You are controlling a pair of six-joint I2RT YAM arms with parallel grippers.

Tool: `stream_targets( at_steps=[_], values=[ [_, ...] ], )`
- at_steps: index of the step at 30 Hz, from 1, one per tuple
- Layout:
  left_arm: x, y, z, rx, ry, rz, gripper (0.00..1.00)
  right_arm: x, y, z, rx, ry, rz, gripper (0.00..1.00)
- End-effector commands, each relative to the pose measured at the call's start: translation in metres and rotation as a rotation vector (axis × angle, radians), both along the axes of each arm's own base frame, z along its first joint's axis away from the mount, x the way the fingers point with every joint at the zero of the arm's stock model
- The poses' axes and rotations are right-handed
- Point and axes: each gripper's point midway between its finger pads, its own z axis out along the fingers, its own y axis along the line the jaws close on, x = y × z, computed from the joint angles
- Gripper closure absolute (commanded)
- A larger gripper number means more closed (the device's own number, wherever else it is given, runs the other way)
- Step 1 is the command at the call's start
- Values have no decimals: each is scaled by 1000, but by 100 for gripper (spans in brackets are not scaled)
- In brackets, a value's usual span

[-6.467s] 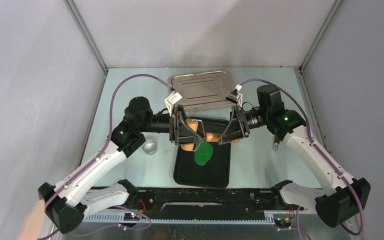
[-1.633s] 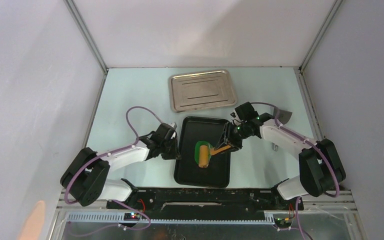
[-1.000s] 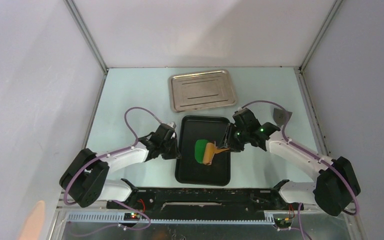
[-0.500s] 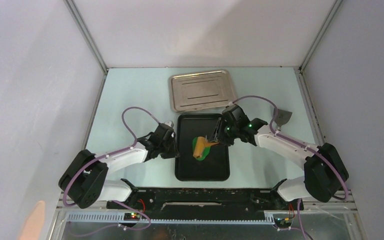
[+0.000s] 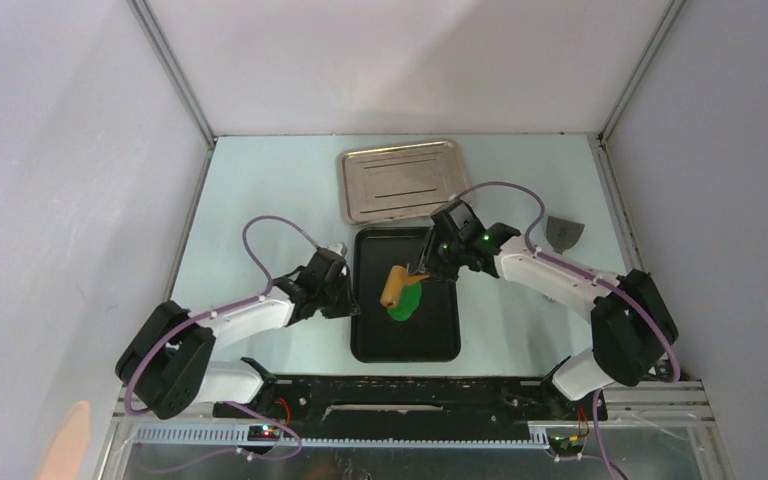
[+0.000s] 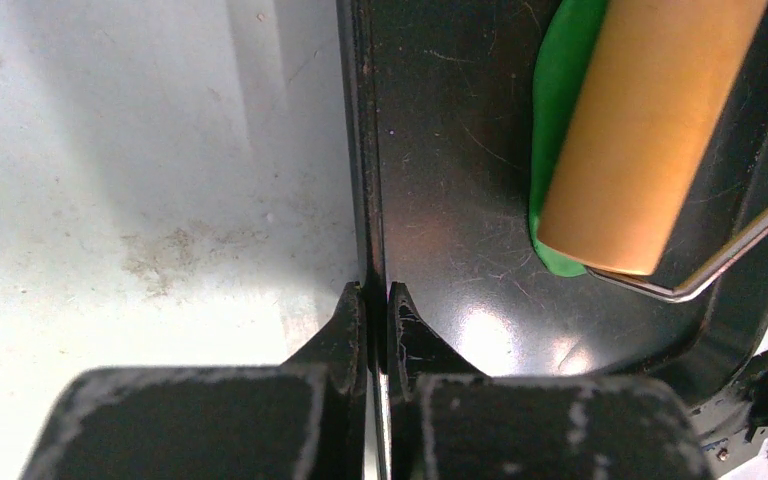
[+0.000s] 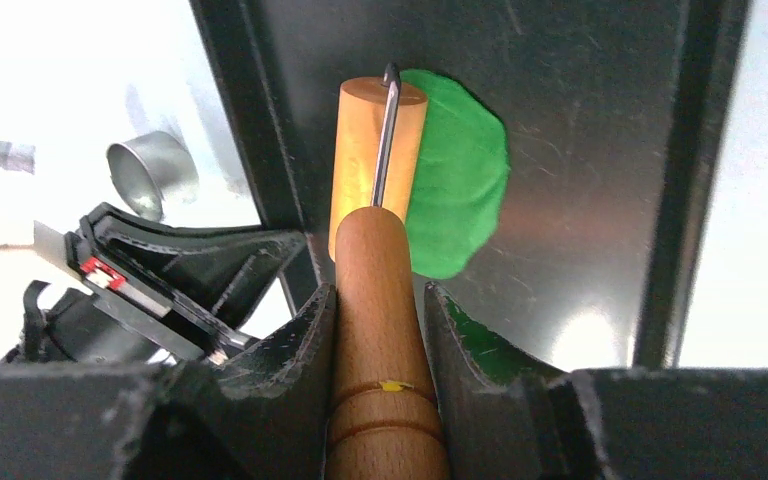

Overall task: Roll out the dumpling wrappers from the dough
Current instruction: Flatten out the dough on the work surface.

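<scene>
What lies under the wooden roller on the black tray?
The flattened green dough lies under the roller, on the black tray. One side shows beside it; the part beneath the roller is covered, so its full outline is hidden.

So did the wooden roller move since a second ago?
Yes. The roller slid left across the dough, nearer the black tray's left rim and the silver tray.

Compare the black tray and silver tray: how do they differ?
The black tray carries dough and a roller; the silver tray carries nothing. The left gripper pinches the black tray's rim; the silver tray is untouched. The silver tray lies beyond the black tray. Both are rectangular.
</scene>
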Motion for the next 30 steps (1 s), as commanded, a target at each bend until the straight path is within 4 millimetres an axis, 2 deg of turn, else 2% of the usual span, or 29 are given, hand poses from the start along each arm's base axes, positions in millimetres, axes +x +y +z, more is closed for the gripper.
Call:
stream_targets(
  at_steps=[1, 5, 7, 10, 14, 22, 26, 30],
  values=[
    [-15, -19, 11, -65, 21, -147, 100, -17, -96, -81, -508, 85, -110, 100],
    [-13, -24, 10, -79, 30, -145, 100, -43, -132, -86, -586, 119, -106, 100],
    [-13, -26, 12, -92, 27, -148, 100, -55, -152, -82, -635, 108, -113, 100],
    [-14, -28, 13, -108, 27, -154, 100, -68, -165, -75, -654, 76, -102, 100],
    [-15, -27, 11, -96, 35, -156, 100, -69, -159, -77, -632, 79, -80, 100],
    [-12, -27, 16, -93, 31, -148, 100, -35, -104, -100, -547, 107, -62, 100],
    [-11, -26, 19, -93, 24, -140, 100, -44, -113, -104, -562, 133, -59, 100],
    [-10, -26, 19, -95, 26, -125, 100, -67, -145, -98, -614, 142, -65, 100]
  ],
)
